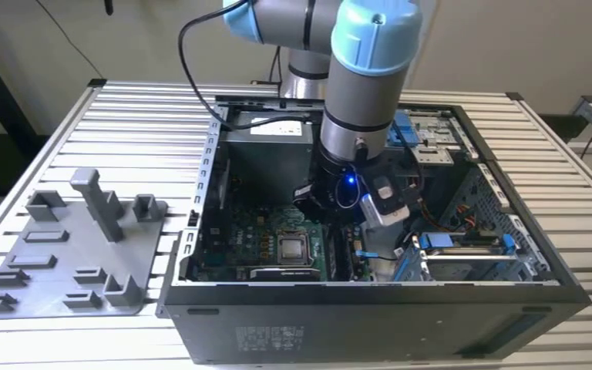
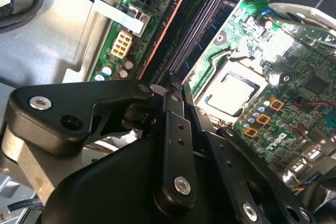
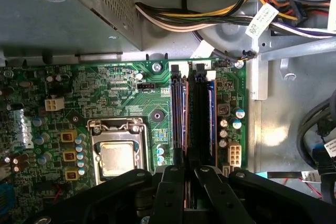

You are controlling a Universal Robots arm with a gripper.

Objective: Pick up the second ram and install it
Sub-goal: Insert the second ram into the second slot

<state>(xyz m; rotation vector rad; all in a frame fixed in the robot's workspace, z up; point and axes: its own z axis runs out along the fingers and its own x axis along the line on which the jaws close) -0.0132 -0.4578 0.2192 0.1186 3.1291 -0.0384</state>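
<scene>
Closest in, black gripper (image 3: 189,182) fingers (image 3: 170,192) drawn tight together in the first wrist view, clamped on the near end of the memory stick (image 3: 198,119). Stick seen edge-on, long and dark, standing along the slots on the green board (image 3: 115,87), just beside the silver processor (image 3: 116,158). Cannot tell whether fully seated. Bundled wires (image 3: 210,19) beyond the far end of the slots. In the exterior view, arm reaching down into the open computer case (image 1: 378,304); grey holder tray (image 1: 70,254) on the slatted table (image 1: 142,108), toward the exterior view's left.
</scene>
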